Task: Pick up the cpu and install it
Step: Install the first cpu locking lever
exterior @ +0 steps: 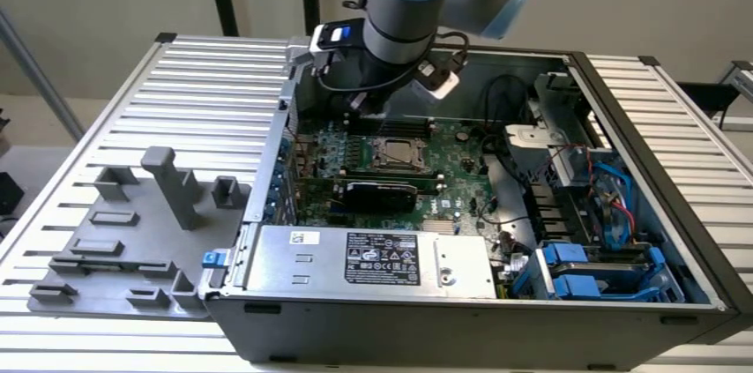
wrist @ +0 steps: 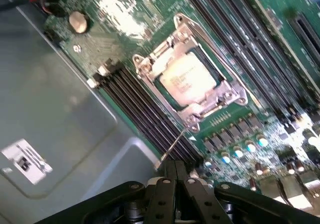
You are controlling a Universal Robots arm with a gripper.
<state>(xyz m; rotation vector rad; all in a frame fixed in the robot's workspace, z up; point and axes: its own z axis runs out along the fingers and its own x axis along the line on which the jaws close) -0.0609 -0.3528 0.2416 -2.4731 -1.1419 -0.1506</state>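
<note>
The cpu (wrist: pixel 186 80), a dull silver square, lies flat inside the metal-framed socket (wrist: pixel 227 86) on the green motherboard. In the exterior view the cpu (exterior: pixel 398 152) sits mid-board inside the open computer case. My gripper (wrist: pixel 175 170) hangs a little above the board beside the socket, its black fingers (wrist: pixel 165 189) pressed together and shut, with nothing visible between them. The socket's thin wire lever (wrist: pixel 175 143) slants from the frame toward my fingertips; whether it touches them I cannot tell. In the exterior view my gripper (exterior: pixel 374 115) is low over the far edge of the board, below the blue-grey arm.
Black memory slots (wrist: pixel 137 109) run along the socket toward my gripper. A grey box with a black label (exterior: pixel 374 260) fills the case's near side, blue drive bays (exterior: pixel 588 272) its near right. The case wall (exterior: pixel 273 148) stands at the exterior view's left, with a grey fixture tray (exterior: pixel 130 241) beyond it.
</note>
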